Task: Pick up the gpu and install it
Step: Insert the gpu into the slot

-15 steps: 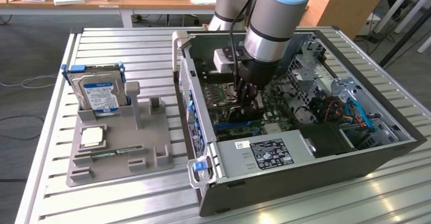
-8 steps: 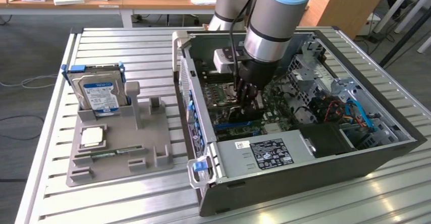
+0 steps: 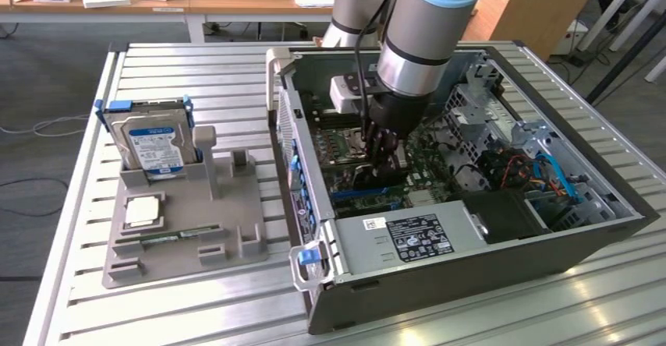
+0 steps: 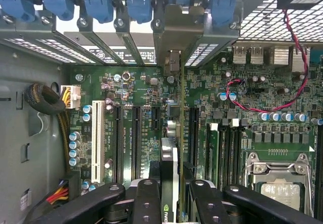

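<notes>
Hard drive point(image 3: 156, 143) stood in fixture point(image 3: 237, 202) on counter point(image 3: 156, 315), at exterior view's left of case point(image 3: 469, 276). Inside case: jaws were clamped on gpu point(image 4: 171, 173). Card sat edge-on above motherboard point(image 4: 136, 88), bracket end toward case rear slots. Seating not determinable. Assessment: gpu rigid, light, fragile. Grip flat faces near top edge, clear of connector.

Soft daylight is filling the scene.
The slatted table point(image 3: 582, 307) is glaring along its near edge; the computer case point(image 3: 469, 280) interior is lying shadowed.
</notes>
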`<state>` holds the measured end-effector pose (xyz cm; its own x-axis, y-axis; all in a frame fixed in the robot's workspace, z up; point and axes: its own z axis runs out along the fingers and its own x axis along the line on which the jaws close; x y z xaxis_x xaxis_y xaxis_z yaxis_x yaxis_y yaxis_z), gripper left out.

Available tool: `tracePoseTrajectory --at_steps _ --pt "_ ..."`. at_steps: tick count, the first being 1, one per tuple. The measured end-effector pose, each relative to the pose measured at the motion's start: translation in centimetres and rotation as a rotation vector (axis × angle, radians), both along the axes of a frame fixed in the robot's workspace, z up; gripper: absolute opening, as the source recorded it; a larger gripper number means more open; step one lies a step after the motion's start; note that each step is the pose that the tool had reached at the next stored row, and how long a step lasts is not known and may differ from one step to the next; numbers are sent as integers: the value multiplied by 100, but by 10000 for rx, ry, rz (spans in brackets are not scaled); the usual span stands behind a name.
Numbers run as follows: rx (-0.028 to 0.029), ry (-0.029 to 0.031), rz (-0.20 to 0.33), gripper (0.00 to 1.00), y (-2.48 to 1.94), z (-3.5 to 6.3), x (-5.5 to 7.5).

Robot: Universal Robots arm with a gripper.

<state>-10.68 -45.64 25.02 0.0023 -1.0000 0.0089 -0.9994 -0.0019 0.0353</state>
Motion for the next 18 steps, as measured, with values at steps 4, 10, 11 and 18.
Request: tracePoseTrajectory --at_steps 4,10,11,18 --pt "-1 0 0 27 0 0 0" --pt "-1 1 0 27 1 -1 -2" --pt "-1 1 0 27 2 -1 -3" --pt "-1 0 2 27 2 -1 -15"
